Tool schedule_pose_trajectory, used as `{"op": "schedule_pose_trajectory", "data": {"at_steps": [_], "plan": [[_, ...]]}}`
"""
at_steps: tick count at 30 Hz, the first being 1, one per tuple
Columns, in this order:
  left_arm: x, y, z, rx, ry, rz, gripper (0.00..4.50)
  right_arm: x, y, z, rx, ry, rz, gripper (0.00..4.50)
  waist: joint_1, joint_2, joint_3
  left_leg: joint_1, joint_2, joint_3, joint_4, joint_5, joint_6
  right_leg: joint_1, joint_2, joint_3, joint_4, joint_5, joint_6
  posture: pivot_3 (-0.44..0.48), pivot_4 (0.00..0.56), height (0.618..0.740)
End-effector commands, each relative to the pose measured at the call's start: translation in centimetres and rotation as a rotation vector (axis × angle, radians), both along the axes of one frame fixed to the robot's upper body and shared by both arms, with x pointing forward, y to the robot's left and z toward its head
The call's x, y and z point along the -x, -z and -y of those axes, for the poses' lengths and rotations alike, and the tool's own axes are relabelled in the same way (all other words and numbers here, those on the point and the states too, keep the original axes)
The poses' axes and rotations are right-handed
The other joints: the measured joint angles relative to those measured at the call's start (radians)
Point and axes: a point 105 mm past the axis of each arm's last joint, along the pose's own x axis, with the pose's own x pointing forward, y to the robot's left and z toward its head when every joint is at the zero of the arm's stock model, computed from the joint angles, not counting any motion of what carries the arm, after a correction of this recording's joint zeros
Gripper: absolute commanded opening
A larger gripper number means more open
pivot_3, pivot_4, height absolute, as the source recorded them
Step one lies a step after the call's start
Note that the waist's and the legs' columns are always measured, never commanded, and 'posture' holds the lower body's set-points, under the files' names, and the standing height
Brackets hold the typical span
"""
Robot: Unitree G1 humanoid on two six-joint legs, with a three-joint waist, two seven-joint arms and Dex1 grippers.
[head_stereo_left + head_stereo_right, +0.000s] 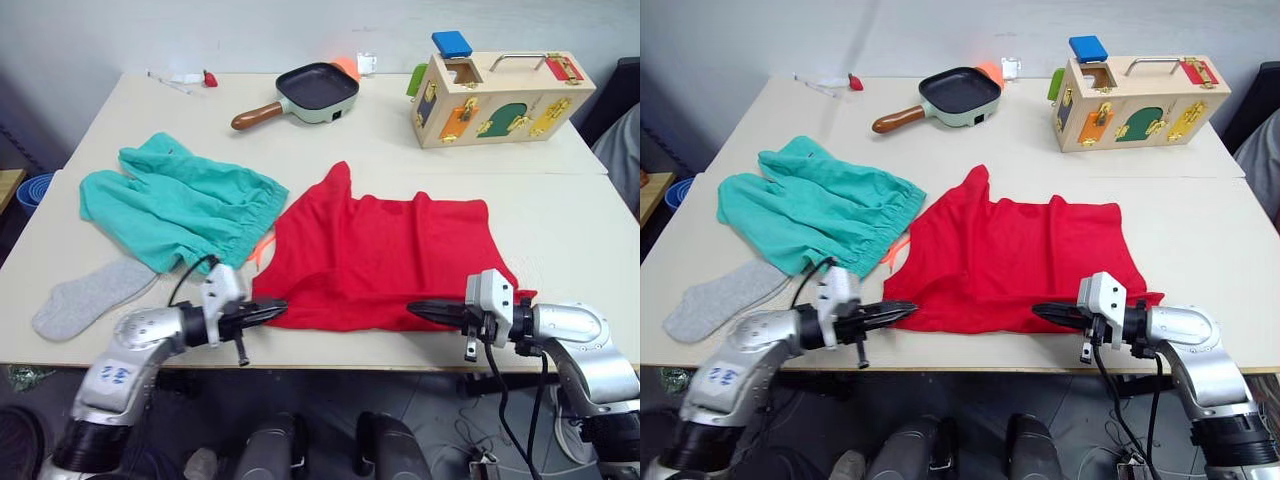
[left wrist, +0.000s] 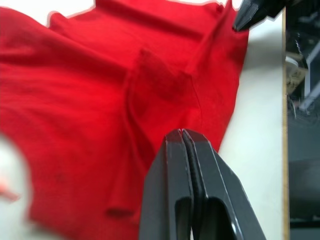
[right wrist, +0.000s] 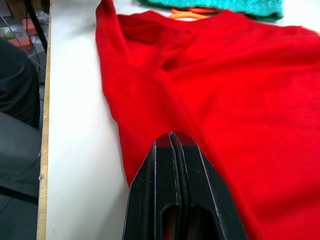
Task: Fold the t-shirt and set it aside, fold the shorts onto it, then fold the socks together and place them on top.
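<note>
Sitting spread out near the front edge of the table (image 1: 560, 215), the t-shirt (image 1: 385, 260) has both grippers at its near hem. Left gripper (image 1: 272, 309) and right gripper (image 1: 418, 308) both have fingers pressed together; can't tell if they're pinching cloth. Shorts (image 1: 175, 205) lie left, touching the shirt, one of the socks (image 1: 90, 297) nearer the front.

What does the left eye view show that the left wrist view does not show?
The left eye view alone shows the teal shorts, a grey sock, the frying pan and the wooden latch box on the table. The left wrist view alone shows the left gripper close up, its fingers pressed shut above the fabric. Both show the red t-shirt and the right gripper.
</note>
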Motion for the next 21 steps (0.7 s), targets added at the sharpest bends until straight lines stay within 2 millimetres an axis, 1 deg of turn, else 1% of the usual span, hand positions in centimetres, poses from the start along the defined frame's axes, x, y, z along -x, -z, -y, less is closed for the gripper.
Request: {"op": "schedule_pose_trajectory", "data": {"at_steps": [1, 3, 5, 7, 13, 15, 17, 20, 21], "plan": [[-0.1, 0.5, 1.4, -0.018, 0.041, -0.008, 0.04, 0.2, 0.3, 0.4, 0.026, 0.004, 0.003, 0.00, 0.001, 0.000, 0.000, 0.000, 0.000, 0.000, 0.000, 0.000, 0.000, 0.000, 0.000, 0.000, 0.000, 0.000, 0.000, 0.000, 0.150, 0.740], [-0.6, 1.2, 1.6, -0.050, 0.023, -0.028, 0.04, 0.3, 0.6, 0.6, 0.034, 0.011, -0.007, 0.00, 0.001, 0.000, 0.000, 0.000, 0.000, 0.000, -0.001, 0.000, 0.000, -0.001, 0.000, 0.000, 0.000, 0.000, 0.000, 0.000, 0.150, 0.740], [-1.7, 1.7, 1.0, -0.092, -0.050, -0.016, 0.04, 0.4, 0.8, 0.7, 0.040, 0.010, -0.015, 0.00, 0.000, 0.000, 0.000, 0.000, 0.000, 0.000, -0.001, 0.000, 0.000, -0.001, 0.000, 0.000, 0.000, 0.000, 0.000, 0.000, 0.150, 0.740], [-2.3, 2.1, 0.3, -0.117, -0.105, -0.020, 0.04, 0.5, 0.9, 0.7, 0.046, 0.008, -0.019, 0.00, -0.003, 0.000, 0.000, 0.000, 0.001, 0.001, -0.001, 0.000, 0.000, -0.001, 0.001, 0.000, 0.000, 0.000, 0.000, 0.000, 0.150, 0.740], [-2.8, 2.0, -3.4, -0.309, -0.154, 0.078, 0.04, 0.6, 1.3, 1.0, 0.063, 0.028, -0.026, 0.00, -0.016, -0.001, -0.001, 0.001, 0.002, 0.001, -0.001, 0.000, 0.000, 0.000, 0.001, 0.000, 0.001, 0.000, 0.000, 0.000, 0.150, 0.740], [-3.3, 1.5, -4.5, -0.337, -0.184, 0.123, 0.04, 0.6, 1.5, 1.3, 0.066, 0.043, -0.026, 0.00, -0.022, 0.000, -0.001, 0.001, 0.002, 0.001, -0.001, 0.000, -0.001, -0.001, 0.001, 0.000, 0.001, 0.000, 0.000, 0.000, 0.150, 0.740], [-4.4, 0.4, -5.4, -0.317, -0.247, 0.185, 0.04, 0.5, 1.6, 1.5, 0.068, 0.060, -0.024, 0.00, -0.022, 0.000, -0.001, 0.001, 0.002, 0.001, -0.002, 0.000, -0.001, -0.001, 0.001, 0.000, 0.001, 0.000, 0.000, 0.000, 0.150, 0.740], [-5.3, -0.7, -5.8, -0.291, -0.274, 0.249, 0.04, 0.3, 1.6, 1.7, 0.066, 0.088, -0.016, 0.00, -0.021, -0.001, -0.001, 0.001, 0.002, 0.000, -0.002, 0.000, -0.001, -0.001, 0.001, 0.000, 0.001, 0.000, 0.000, 0.000, 0.150, 0.740], [-5.5, -1.1, -5.7, -0.252, -0.273, 0.255, 0.04, 0.3, 1.6, 1.9, 0.064, 0.098, -0.011, 0.00, -0.020, -0.001, -0.001, 0.001, 0.002, 0.000, -0.002, 0.000, -0.001, -0.001, 0.001, 0.000, 0.000, 0.000, 0.000, 0.000, 0.150, 0.740]]}}
